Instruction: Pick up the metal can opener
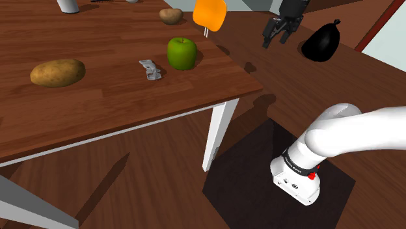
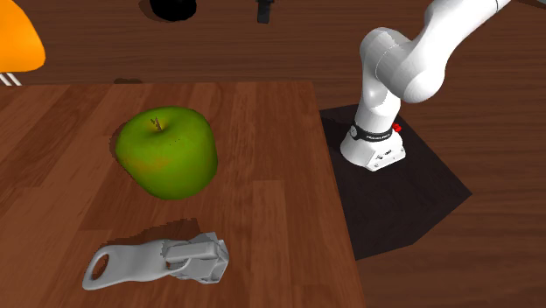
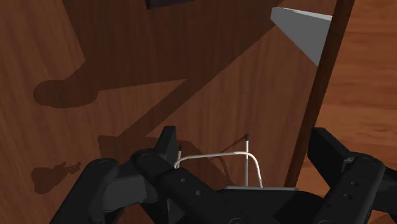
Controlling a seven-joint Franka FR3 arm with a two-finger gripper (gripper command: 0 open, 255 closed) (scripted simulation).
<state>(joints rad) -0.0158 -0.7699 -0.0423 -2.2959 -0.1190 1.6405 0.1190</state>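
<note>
Grey metal can opener (image 1: 151,69) (image 2: 157,260) lay flat on the brown wood-grain table (image 1: 97,110), near the corner above a plain white leg (image 1: 218,130). Shape: flat handle with a rounded end and an oval hole, and a thicker blocky head at the other end. Finish was matte, dull grey. Just beside it, not touching, stood a round glossy green apple (image 1: 181,53) (image 2: 168,151) with a short brown stem and faint reddish patches. Toward the shoulder view's left sat an oval brown potato (image 1: 57,73) with speckled skin. A smaller brown potato (image 1: 171,15) sat at the far edge, next to a smooth orange rounded block on thin white prongs (image 1: 209,14).

All-black two-finger gripper (image 1: 278,32) hung off the table, over the wooden plank floor (image 1: 162,188). It was well apart from the can opener and near a shiny black knotted bag (image 1: 320,42). In the wrist view the fingers (image 3: 168,146) stood wide apart with floor, a bent white wire and the table's edge showing between them; nothing was held. A smooth white arm (image 1: 351,133) rose from a dark square stand (image 1: 247,188).
</note>
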